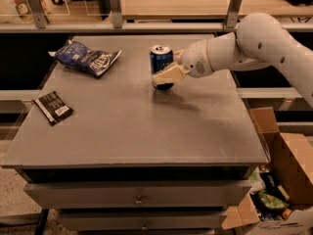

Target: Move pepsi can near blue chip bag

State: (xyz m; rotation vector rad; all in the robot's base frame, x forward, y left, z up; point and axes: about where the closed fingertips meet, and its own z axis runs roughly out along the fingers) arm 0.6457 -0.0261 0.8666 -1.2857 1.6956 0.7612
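The pepsi can [161,58], dark blue with a silver top, stands upright in the far middle of the grey table [146,131]. My gripper [165,76] comes in from the right on the white arm and is shut on the can's lower half, one cream finger [169,75] across its front. The blue chip bag [86,58] lies crumpled at the far left of the table, well apart from the can.
A flat black packet with a white label [54,107] lies near the table's left edge. An open cardboard box [288,180] with items stands on the floor at the right. A counter with metal posts [115,6] runs behind the table.
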